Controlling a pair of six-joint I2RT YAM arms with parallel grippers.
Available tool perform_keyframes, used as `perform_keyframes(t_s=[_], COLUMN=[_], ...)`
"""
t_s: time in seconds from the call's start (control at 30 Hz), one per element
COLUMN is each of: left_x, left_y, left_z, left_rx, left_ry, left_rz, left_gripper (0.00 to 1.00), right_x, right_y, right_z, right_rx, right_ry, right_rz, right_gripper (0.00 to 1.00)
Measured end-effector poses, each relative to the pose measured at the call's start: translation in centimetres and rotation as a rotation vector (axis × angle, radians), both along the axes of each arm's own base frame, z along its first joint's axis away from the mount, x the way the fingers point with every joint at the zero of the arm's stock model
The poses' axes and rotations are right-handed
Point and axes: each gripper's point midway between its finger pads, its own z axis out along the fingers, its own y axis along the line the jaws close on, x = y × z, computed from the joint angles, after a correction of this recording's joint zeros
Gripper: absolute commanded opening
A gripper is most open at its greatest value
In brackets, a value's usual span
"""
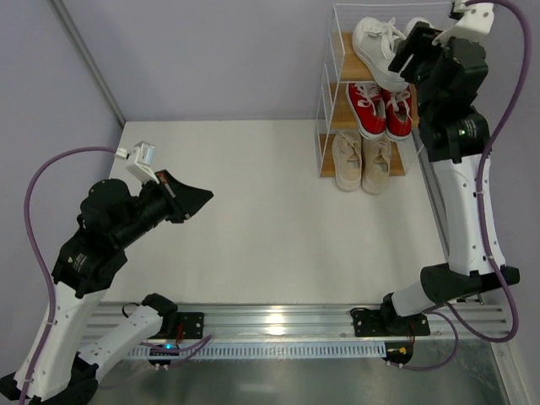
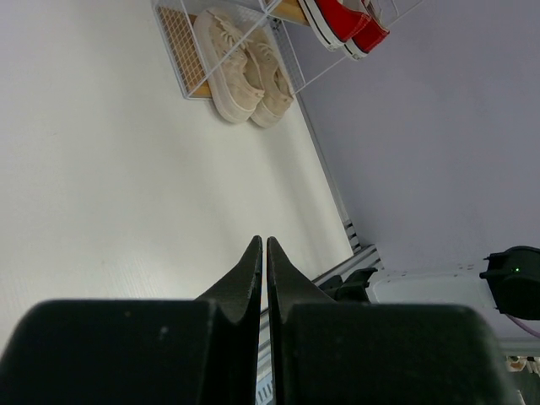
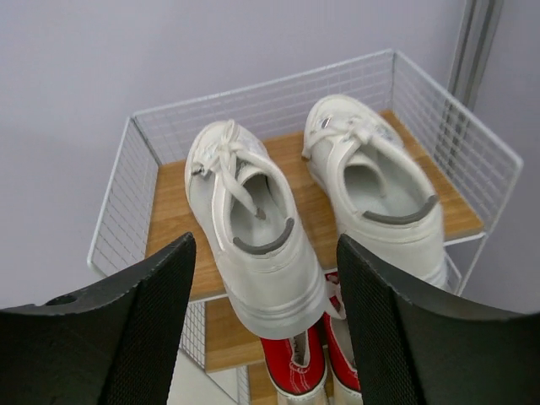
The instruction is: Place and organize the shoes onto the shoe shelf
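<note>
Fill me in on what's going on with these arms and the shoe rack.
All three pairs sit on the shoe shelf: white pair on top, red pair in the middle, beige pair at the bottom. The right gripper hovers open above the white pair, holding nothing; one white shoe's heel overhangs the board. The left gripper is shut and empty, over the table.

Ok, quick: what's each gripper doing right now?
Left gripper: closed, holding nothing.
Right gripper: open, empty, over the white sneakers.
</note>
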Motion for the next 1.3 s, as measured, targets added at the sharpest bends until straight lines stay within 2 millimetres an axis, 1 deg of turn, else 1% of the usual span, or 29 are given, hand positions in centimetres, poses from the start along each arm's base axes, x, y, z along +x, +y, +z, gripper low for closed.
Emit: perform_keyframes(t_s=[0.07,0.1,0.17,0.23,0.3,0.37,0.5,0.57,0.67,0.7,0.77,0.8,0.83,0.9,0.93,1.03,1.3], left_x=[0.0,0.0,0.0,0.0,0.1,0.2,0.2,0.2,0.2,0.2,0.2,0.2,0.2,0.2,0.3,0.3,0.3], left_y=[0.0,0.0,-0.1,-0.2,-0.3,-0.3,-0.3,-0.3,-0.3,-0.3,-0.3,-0.3,-0.3,-0.3,-0.3,-0.3,-0.3], left_z=[0.0,-0.1,-0.3,-0.5,-0.7,-0.9,-1.0,-1.0,-1.0,-1.0,-1.0,-1.0,-1.0,-1.0,-1.1,-1.1,-1.1], left_rx=[0.0,0.0,0.001,0.002,0.005,0.007,0.008,0.008,0.008,0.008,0.008,0.008,0.008,0.009,0.01,0.01,0.011], left_ry=[0.001,0.002,0.006,0.013,0.021,0.024,0.027,0.026,0.027,0.027,0.026,0.027,0.027,0.029,0.03,0.031,0.031], left_rz=[-0.001,-0.002,-0.004,-0.008,-0.01,-0.01,-0.01,-0.01,-0.009,-0.009,-0.009,-0.009,-0.009,-0.009,-0.009,-0.009,-0.009], left_gripper=[0.0,0.0,0.0,0.0,0.0,0.0,0.0,0.0,0.0,0.0,0.0,0.0,0.0,0.0,0.0,0.0,0.0], right_x=[-1.9,-2.7,-4.1,-4.9,-4.8,-3.7,0.3,2.4,4.3,4.8,5.3,5.5,5.5,5.4,5.4,5.6,5.8], right_y=[-1.1,-1.7,-3.0,-4.4,-5.4,-6.0,-7.2,-7.7,-8.2,-8.3,-8.3,-8.3,-8.4,-8.4,-8.5,-8.3,-6.7], right_z=[2.1,2.9,4.2,4.8,4.8,4.3,2.0,-0.1,-3.3,-4.4,-5.4,-5.5,-5.5,-5.6,-5.8,-5.9,-5.9], right_rx=[0.008,0.011,0.016,0.016,0.013,0.01,0.007,0.013,0.025,0.034,0.043,0.047,0.052,0.053,0.059,0.059,0.059], right_ry=[-0.056,-0.078,-0.116,-0.133,-0.13,-0.111,-0.028,0.028,0.116,0.147,0.171,0.172,0.171,0.178,0.185,0.185,0.182], right_rz=[-0.009,-0.021,-0.047,-0.082,-0.108,-0.114,-0.104,-0.094,-0.077,-0.069,-0.045,-0.036,-0.027,-0.008,0.004,0.04,0.172], right_gripper=[0.72,0.72,0.76,0.76,0.77,0.77,0.77,0.77,0.77,0.73,0.67,0.62,0.5,0.34,0.21,0.04,0.04])
